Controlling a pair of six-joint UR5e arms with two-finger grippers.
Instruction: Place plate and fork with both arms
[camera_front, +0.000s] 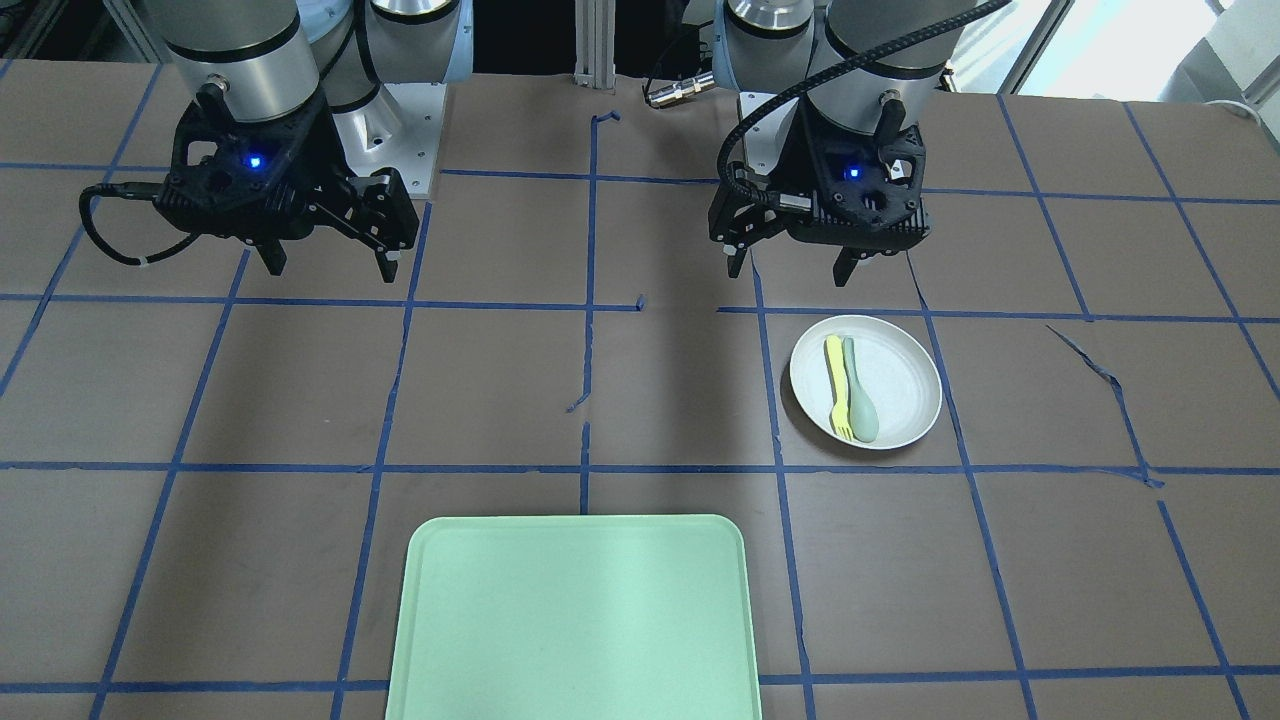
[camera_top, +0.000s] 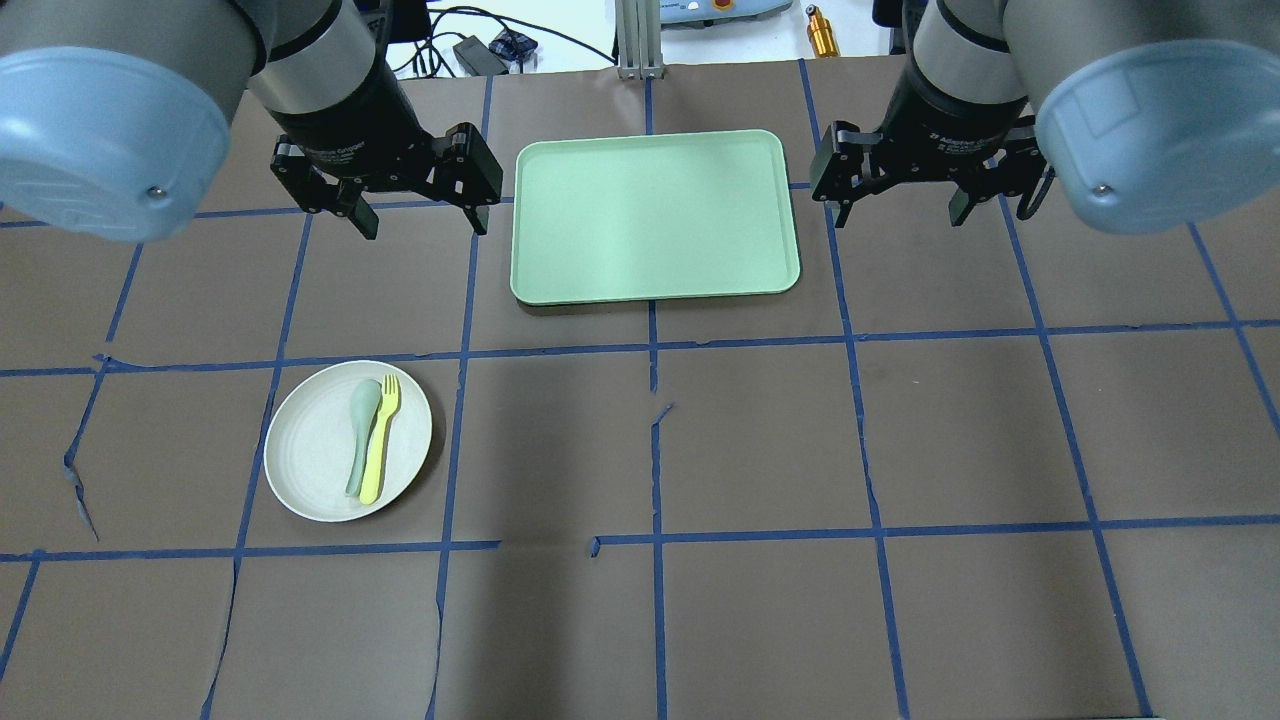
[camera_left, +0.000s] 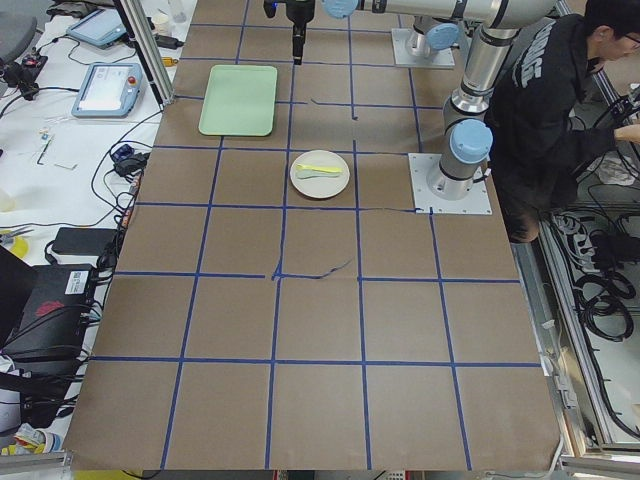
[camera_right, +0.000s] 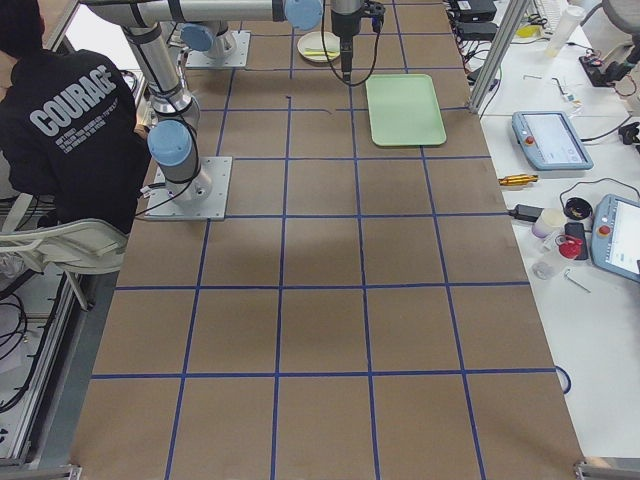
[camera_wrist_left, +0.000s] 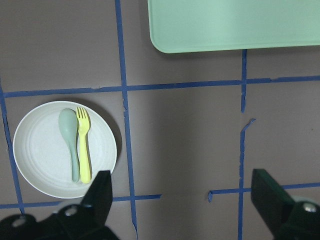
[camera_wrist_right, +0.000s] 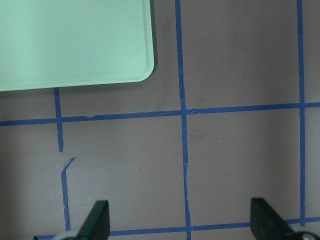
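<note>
Mint-green tray (camera_top: 655, 215) is lying between the left gripper (camera_top: 425, 215) and right gripper (camera_top: 897, 205), both hovering with fingers spread, holding nothing. Left of the tray, nearer the robot, the plate (camera_top: 310, 470) is carrying the fork (camera_top: 380, 440), which is touching a spoon (camera_top: 360, 430). Pinching the fork is likely risking dragging the spoon along.

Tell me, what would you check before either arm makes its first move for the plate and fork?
1. The left gripper is open and empty: ok.
2. The right gripper is open and empty: ok.
3. The yellow plastic fork lies flat on the round off-white plate: ok.
4. The fork has room around it for fingers: not ok, since the pale grey-green spoon lies close alongside.
5. The rectangular mint-green tray has nothing on it: ok.
6. The plate's rim is uncovered: ok.
</note>
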